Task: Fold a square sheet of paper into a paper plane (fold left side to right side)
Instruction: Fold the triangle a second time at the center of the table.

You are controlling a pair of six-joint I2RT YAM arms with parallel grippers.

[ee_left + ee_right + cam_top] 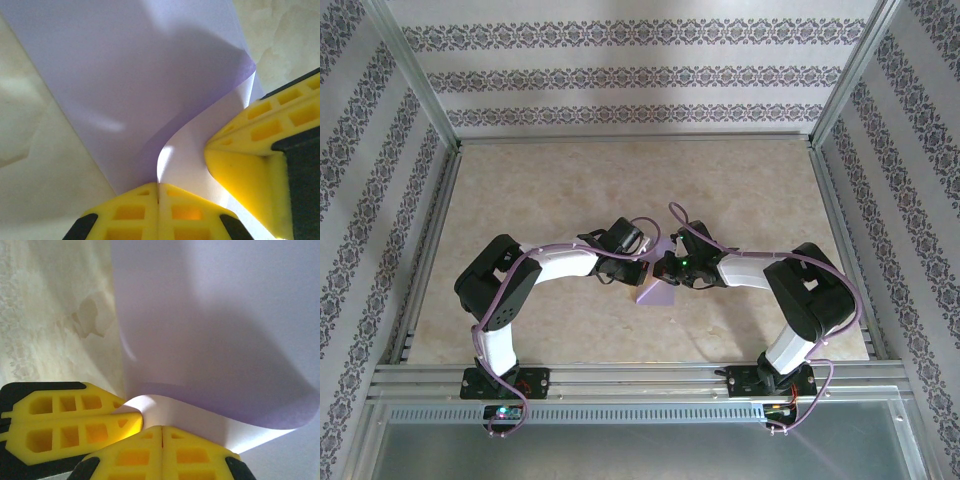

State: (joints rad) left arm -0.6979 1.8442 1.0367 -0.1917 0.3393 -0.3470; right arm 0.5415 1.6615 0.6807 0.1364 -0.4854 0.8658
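Paper [655, 293] sits near the middle of the table [540, 190], 1 side curled up. We see the left hand [158, 189] and right hand [161, 432] pressed together, both pinching that raised edge side by side, equally near, sheet spreading ahead.

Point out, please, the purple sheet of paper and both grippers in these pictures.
square sheet of paper [125, 75], left wrist view, on its flat lavender face.
left gripper [158, 189], left wrist view, at the seam between its closed fingertips.
right gripper [161, 432], right wrist view, at the seam between its closed fingertips.
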